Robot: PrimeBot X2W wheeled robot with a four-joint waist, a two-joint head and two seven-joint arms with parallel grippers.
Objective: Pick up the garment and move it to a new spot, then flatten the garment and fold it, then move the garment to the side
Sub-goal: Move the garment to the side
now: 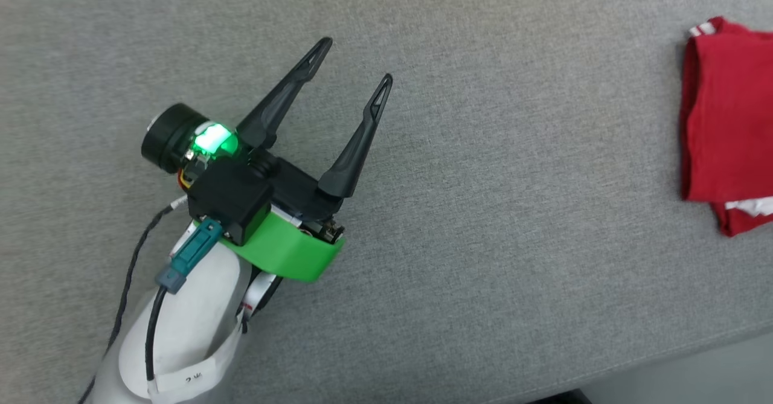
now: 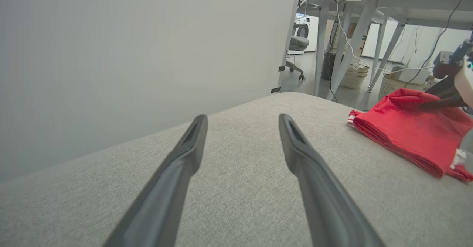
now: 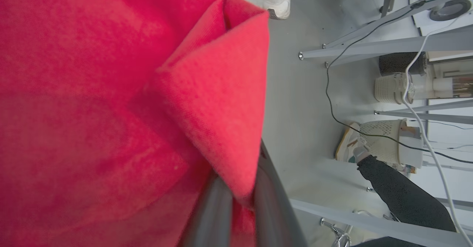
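The left gripper [image 1: 356, 60] has two long, tapering black fingers [image 1: 284, 93] with slotted tips, set on a boxy black base [image 1: 232, 195]. A bright green band [image 1: 290, 250] wraps the wrist. Above it a light [image 1: 211, 139] glows green beside a black cylinder [image 1: 166, 135]. A teal connector [image 1: 190, 256] feeds a black cable [image 1: 149, 343] along the pale forearm [image 1: 205, 298] — its white strap [image 1: 187, 381] bears small dark marks.

Lab, cabled workbenches [image 2: 425, 16], partition wall [image 2: 147, 55]

Grey fabric surface [image 1: 483, 241]; folded red garment [image 1: 724, 120] lying near edge.
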